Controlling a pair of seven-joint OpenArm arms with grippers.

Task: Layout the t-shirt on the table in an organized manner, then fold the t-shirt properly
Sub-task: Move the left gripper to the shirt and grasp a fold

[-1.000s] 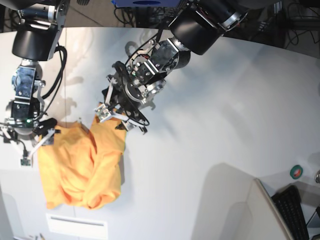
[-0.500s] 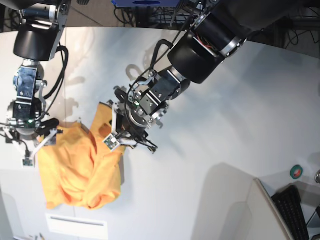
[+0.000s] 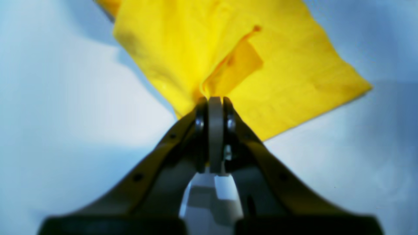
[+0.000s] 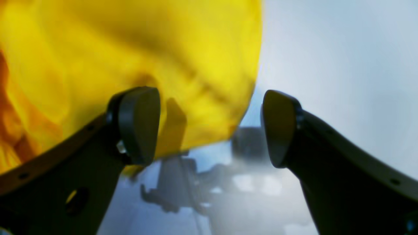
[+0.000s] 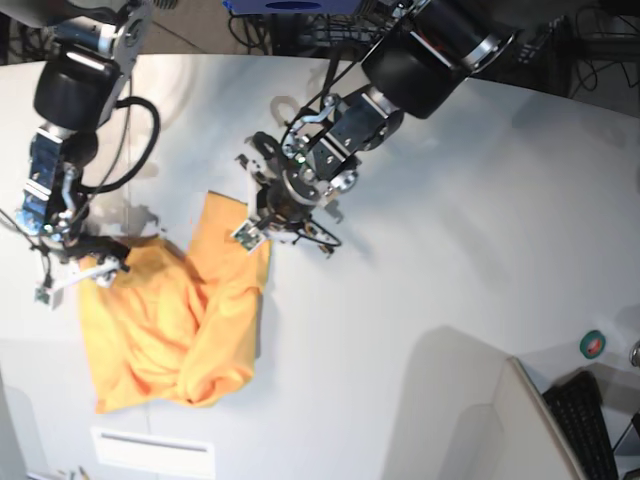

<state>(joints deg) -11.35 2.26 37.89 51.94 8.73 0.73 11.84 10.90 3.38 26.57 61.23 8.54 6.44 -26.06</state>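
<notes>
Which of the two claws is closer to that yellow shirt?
The left gripper: it is shut on a fold of the t-shirt. The right gripper is open at the shirt's edge, not gripping it.

Beyond the far edge of the work surface, a dark zone contains black cables (image 5: 260, 25) and a blue object (image 5: 290, 5). At the lower right, a pale partition panel (image 5: 530, 425) stands beside a black keyboard (image 5: 592, 425). A green-and-red round object (image 5: 594, 344) lies nearby.
</notes>
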